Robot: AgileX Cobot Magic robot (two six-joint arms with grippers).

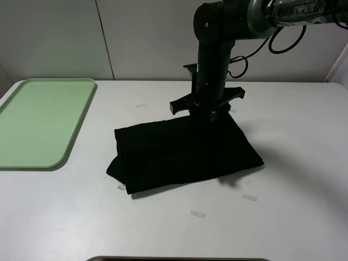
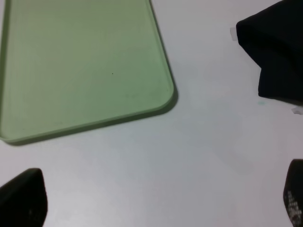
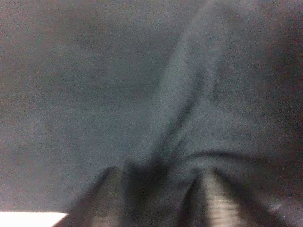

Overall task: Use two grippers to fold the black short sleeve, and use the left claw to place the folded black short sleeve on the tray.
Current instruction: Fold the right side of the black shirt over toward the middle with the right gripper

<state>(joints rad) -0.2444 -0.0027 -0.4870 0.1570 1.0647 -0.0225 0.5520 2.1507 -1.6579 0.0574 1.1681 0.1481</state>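
the shirt (image 1: 185, 152) is lying folded on the table (image 1: 293, 217), well apart from the tray (image 1: 43, 119). the right gripper (image 1: 213, 115) is raised above the table at its far edge, and i cannot tell whether it is gripping. cloth bunching between its fingers is risking a snag that undoes the fold. the left gripper (image 2: 156, 203) is hovering, jaws spread wide.

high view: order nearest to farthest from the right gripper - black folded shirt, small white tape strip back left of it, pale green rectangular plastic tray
1. black folded shirt: right under the right gripper, at its back edge.
2. small white tape strip: back left of the shirt.
3. pale green rectangular plastic tray: far left.
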